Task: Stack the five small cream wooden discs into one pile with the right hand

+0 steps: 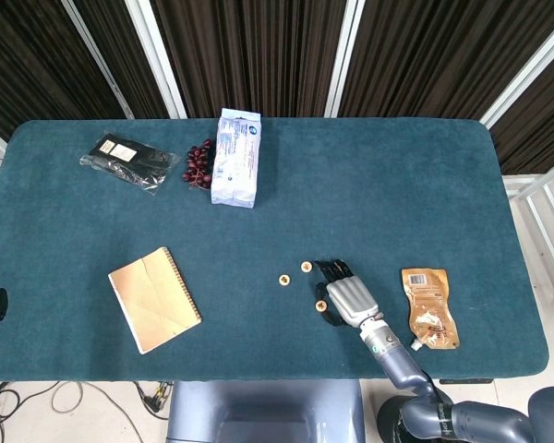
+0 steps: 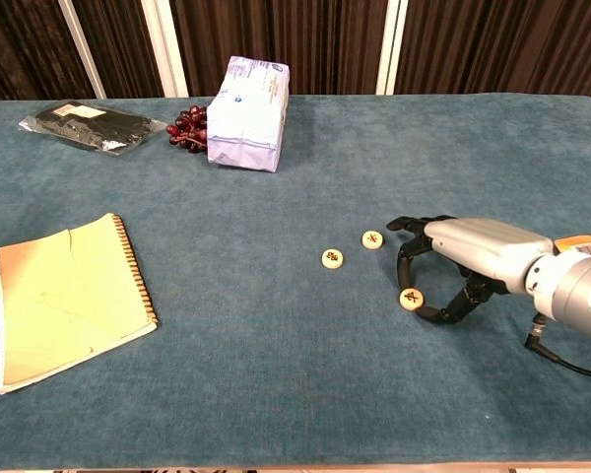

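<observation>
Teal felt table (image 2: 276, 325), dark curtains behind. Right hand (image 2: 468, 258) at lower right, fingers curled down around one disc (image 2: 410, 298), touching it; firm grasp unclear. Two more discs (image 2: 333, 258) (image 2: 372, 239) lie just left, apart. Left hand barely in view.

light: bright, even, overhead | shadows: faint, soft | glare: none | focus: sharp both views
</observation>
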Tool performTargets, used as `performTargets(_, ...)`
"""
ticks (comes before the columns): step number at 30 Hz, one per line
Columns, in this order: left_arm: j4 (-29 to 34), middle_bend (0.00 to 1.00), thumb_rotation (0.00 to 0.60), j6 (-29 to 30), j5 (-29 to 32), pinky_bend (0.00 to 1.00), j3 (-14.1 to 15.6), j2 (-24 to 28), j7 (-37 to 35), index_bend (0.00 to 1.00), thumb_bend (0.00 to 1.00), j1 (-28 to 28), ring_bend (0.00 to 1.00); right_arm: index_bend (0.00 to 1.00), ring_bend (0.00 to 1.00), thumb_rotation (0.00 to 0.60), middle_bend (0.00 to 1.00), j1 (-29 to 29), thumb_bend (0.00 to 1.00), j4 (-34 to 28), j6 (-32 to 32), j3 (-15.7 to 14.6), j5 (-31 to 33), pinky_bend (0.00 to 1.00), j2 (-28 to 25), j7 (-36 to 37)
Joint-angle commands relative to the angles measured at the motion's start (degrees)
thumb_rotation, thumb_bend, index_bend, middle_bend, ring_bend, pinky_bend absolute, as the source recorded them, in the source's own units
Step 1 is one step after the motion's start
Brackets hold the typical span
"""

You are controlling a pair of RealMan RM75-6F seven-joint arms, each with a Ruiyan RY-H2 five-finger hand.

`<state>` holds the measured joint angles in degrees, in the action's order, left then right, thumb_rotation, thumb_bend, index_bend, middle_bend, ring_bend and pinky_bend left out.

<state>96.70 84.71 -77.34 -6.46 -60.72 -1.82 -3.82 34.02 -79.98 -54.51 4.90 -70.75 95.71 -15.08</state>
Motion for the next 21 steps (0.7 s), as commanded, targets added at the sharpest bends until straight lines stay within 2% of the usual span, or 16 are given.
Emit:
performTargets(1,-0.02,0.0,0.6,0.01,-0.01,0.0,0.0,0.0,-0.02,0.16,0.49,0.0,0.0,0.5,0.0,0.6,0.0,0.04,0.41,0.01,0.03,-0.02,-0.05,0.0,0.03,-0.08)
performTargets(6,-0.01,0.0,0.6,0.01,0.03,0.0,-0.05,0.02,-0.19,0.17,0.49,0.02,0.0,0.55,0.0,0.6,0.0,0.1,0.41,-0.08,0.08,0.05,-0.01,0.0,0.07,-0.21)
performTargets(13,-0.01,0.0,0.6,-0.01,0.0,0.0,-0.04,0.03,-0.28,0.16,0.49,0.01,0.0,0.56,0.0,0.6,0.0,0.21,0.41,-1.03,-0.35,0.56,-0.32,0.0,-0.7,-0.05)
performTargets(21,0.05,0.0,0.6,0.11,-0.08,0.0,-0.06,0.05,-0.4,0.17,0.49,0.06,0.0,0.56,0.0,0.6,0.0,1.34,0.41,-4.75,1.0,2.92,1.63,0.0,-4.36,0.26)
